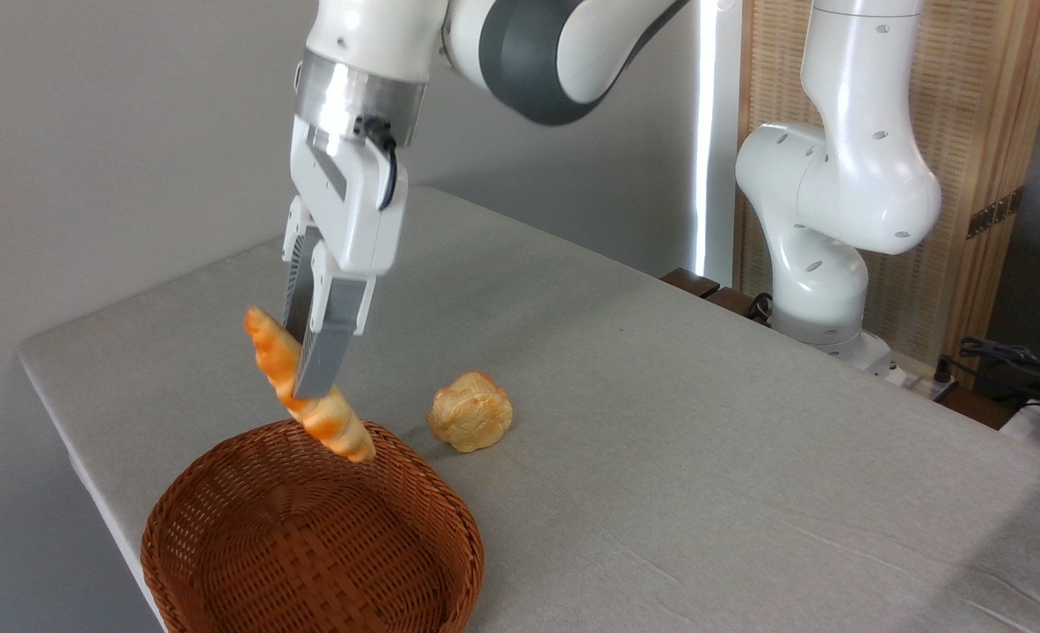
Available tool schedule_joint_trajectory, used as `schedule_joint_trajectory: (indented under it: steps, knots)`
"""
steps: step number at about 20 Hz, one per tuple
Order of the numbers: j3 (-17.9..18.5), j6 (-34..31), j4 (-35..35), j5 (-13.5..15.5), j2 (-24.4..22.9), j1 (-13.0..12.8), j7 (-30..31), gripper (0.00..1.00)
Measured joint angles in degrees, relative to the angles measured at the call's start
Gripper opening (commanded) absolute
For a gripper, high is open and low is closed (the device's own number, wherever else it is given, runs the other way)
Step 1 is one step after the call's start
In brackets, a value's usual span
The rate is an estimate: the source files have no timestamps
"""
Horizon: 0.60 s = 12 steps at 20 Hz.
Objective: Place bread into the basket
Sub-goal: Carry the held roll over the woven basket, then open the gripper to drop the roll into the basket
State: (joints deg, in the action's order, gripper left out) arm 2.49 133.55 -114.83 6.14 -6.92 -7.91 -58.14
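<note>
My gripper (304, 378) is opening around the bread (335, 426), a long braided loaf with orange-brown edges, with the fingers near its middle. The loaf hangs tilted in the air, its upper end pointing up and left, its lower tapered end over the far rim of the basket (221, 492). The basket is a shallow round reddish-brown wicker one at the table's near left corner, and nothing lies inside it.
A small round golden bun (471, 411) lies on the grey table (704, 440) just right of the basket's far rim. The arm's white base (823, 290) stands at the back right. The table's left edge runs close to the basket.
</note>
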Motion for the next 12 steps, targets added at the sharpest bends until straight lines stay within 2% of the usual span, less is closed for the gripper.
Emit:
schedule_joint_trajectory:
  steps: [5, 12]
  knots:
    - [-0.2, 0.1, 0.0, 0.2, 2.0, -0.2, 0.0, 1.0]
    - [-0.5, 0.1, 0.0, 0.2, 2.2, -0.3, 0.0, 1.0]
